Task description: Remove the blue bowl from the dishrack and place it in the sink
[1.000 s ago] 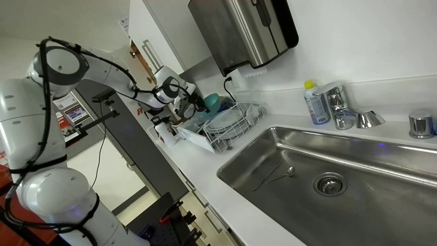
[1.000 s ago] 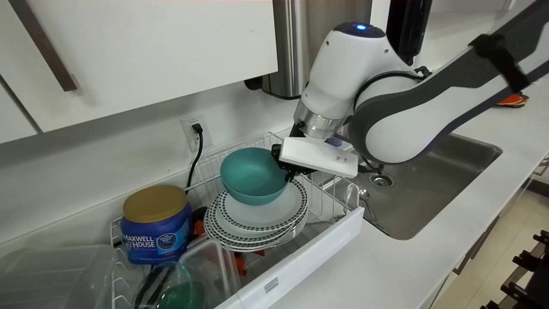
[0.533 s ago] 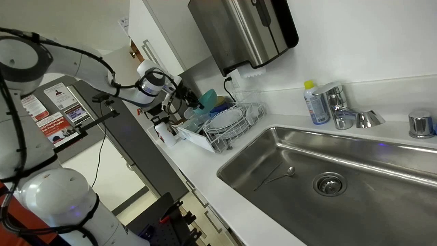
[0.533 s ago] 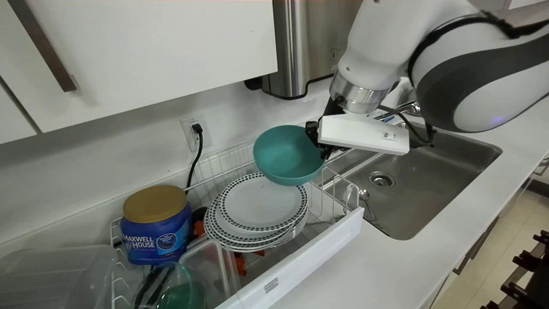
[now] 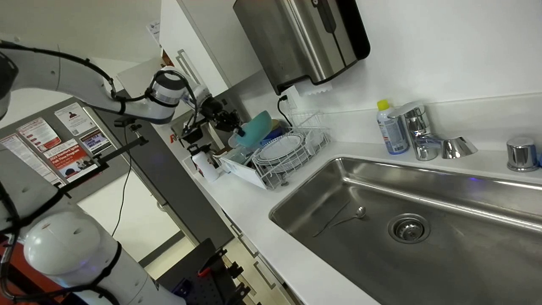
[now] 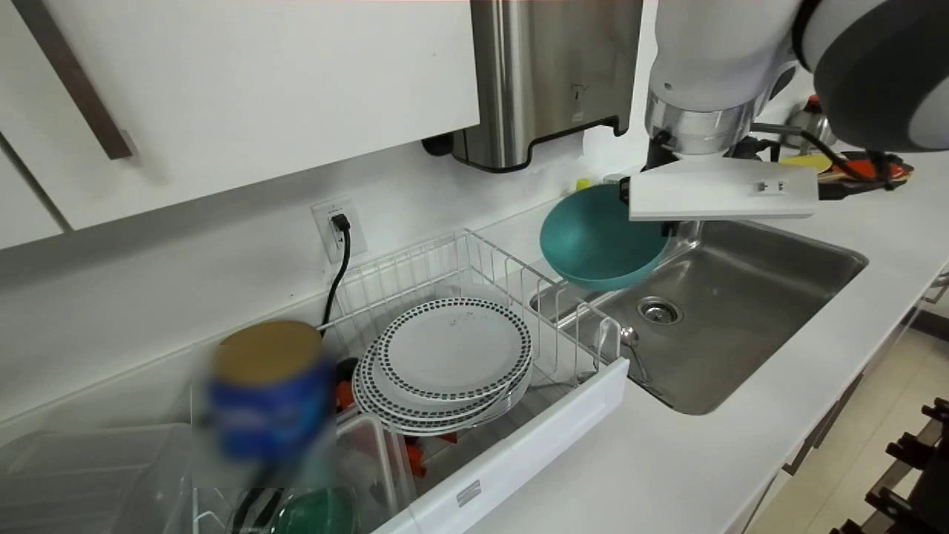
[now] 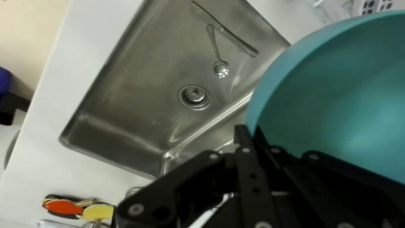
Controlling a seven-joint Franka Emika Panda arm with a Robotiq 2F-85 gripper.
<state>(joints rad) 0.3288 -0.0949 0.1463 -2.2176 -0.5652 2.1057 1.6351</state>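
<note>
The teal-blue bowl [image 6: 593, 237] hangs tilted in the air, clear of the plates in the dishrack. It also shows in the other exterior frame [image 5: 258, 127] and fills the right of the wrist view [image 7: 341, 95]. My gripper [image 7: 251, 133] is shut on the bowl's rim, one finger inside and one outside. In an exterior view its fingertips [image 5: 240, 131] meet the bowl's edge. The white wire dishrack [image 6: 519, 271] stands on the counter beside the sink [image 6: 741, 319]. In that view the bowl overlaps the sink's near back corner. The sink's drain shows in the wrist view.
White plates [image 6: 452, 348] with dotted rims are stacked in the rack. A blurred coffee can [image 6: 270, 393] sits farther along it. A spoon [image 7: 220, 68] and a knife [image 7: 227, 33] lie in the sink. A faucet [image 5: 417, 131], spray can [image 5: 391, 129] and towel dispenser [image 5: 305, 42] are along the wall.
The gripper has lifted the bowl up from just over the plates and carried it away from the rack toward the sink side. The plates are now fully uncovered.
</note>
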